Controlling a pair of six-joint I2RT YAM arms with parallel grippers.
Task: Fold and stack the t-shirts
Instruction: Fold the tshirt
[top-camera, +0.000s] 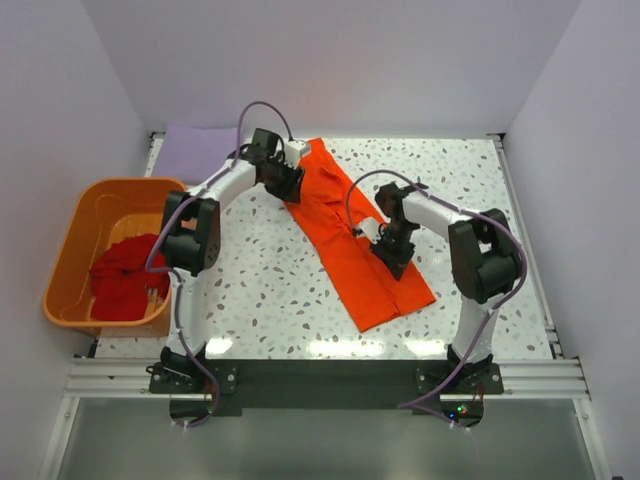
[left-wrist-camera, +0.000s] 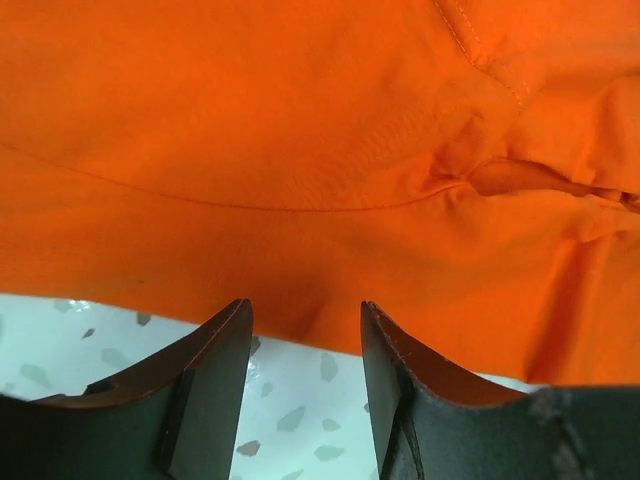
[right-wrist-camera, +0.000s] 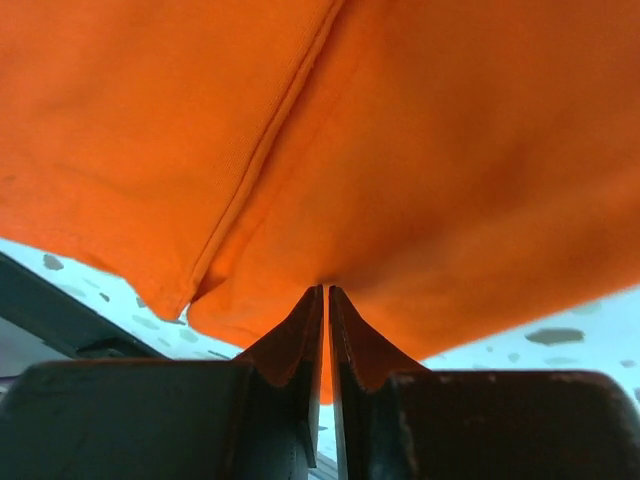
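Right tool (right-wrist-camera: 326, 292) first, closest to the lens: its jaws are being pressed together, and nothing is being pinched at their tips, just above the orange t-shirt. The left tool (left-wrist-camera: 305, 305) is being held with its jaws apart and nothing between them, right at the cloth's edge, with speckled counter (top-camera: 260, 280) being shown in the gap.

The orange t-shirt is being laid out as a long, narrow strip, running diagonally from far centre to near right. It looks as though the folding step is being worked and the lengthwise fold is already being kept in place.

Off to the left, the red t-shirt (top-camera: 125, 275) is being left bunched in the orange tub (top-camera: 70, 250), and the lavender t-shirt (top-camera: 195, 150) is being kept flat at the far left corner.

Next, a grip by both tools is probably being called for, so both ends can be carried over crosswise.
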